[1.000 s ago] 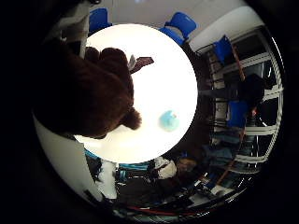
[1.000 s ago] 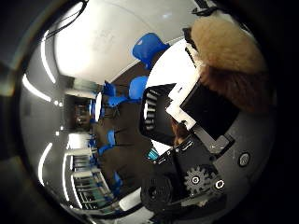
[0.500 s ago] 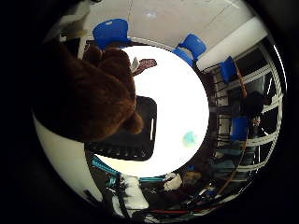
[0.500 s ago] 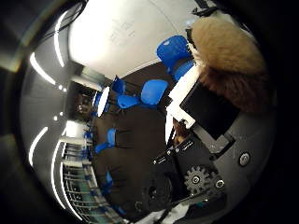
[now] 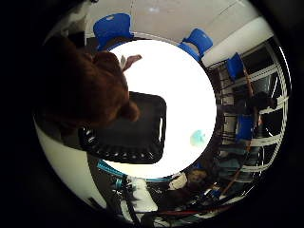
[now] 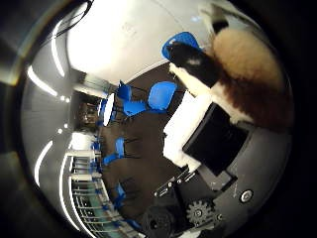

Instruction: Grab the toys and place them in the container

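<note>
White round table [image 5: 190, 95] | your hand [image 6: 198, 64] is clutching a brown plush toy [image 5: 85, 95] above the black container [image 5: 137, 128] | teal toy [image 5: 198, 137] is lying nearby

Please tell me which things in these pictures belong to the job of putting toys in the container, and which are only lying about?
Belonging to the job:
- brown plush toy, close to the palm, above the container
- black container on the white table
- small teal toy on the table, beside the container

Only lying about:
- blue chairs around the table
</note>
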Controlling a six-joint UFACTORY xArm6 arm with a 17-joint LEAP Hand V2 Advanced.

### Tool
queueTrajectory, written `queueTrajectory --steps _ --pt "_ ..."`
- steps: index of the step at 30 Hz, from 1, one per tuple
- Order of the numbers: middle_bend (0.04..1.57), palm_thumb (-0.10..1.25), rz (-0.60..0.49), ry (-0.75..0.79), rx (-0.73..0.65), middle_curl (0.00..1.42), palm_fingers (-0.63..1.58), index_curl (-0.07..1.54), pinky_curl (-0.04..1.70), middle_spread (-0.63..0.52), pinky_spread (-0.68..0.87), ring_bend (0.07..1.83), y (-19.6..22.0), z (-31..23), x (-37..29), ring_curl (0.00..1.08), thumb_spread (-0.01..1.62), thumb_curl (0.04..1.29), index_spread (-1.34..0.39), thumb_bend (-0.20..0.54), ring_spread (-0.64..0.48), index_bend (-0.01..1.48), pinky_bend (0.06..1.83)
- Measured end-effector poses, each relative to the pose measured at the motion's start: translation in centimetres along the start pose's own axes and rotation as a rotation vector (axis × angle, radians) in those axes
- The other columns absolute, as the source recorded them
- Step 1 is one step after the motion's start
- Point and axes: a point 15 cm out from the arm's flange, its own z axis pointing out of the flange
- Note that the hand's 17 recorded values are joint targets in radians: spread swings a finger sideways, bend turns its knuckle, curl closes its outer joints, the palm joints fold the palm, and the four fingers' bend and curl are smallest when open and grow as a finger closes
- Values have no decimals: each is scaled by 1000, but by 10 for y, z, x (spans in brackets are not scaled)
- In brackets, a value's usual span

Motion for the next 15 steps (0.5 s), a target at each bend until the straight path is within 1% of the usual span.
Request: queueTrajectory --steps 1,3,4,6,9,13,15 --pt "688 467 -6 -5 -37 416 167 563 738 -122 -30 900 8 4 -1 397 1301 342 -496 -45 -58 392 828" --pt "560 359 -30 -18 -111 367 77 519 689 -67 207 758 21 16 -1 323 1269 294 -520 -44 79 393 822" --pt "521 309 -45 -24 -134 354 37 502 669 -50 287 715 25 19 -1 305 1253 277 -522 -47 118 381 808" --pt "443 243 -60 -27 -149 328 37 454 611 -20 434 632 28 21 -1 262 1212 251 -528 -33 184 343 783" --pt "369 209 -63 -27 -152 311 35 406 545 3 535 566 30 19 5 235 1183 237 -520 -22 224 271 729" --pt "304 192 -26 -22 -151 305 71 368 473 10 565 493 38 9 28 215 1174 227 -510 -20 243 194 658" --pt "278 187 -3 -22 -168 305 80 353 443 18 561 460 48 1 44 210 1164 227 -497 -20 244 177 628"
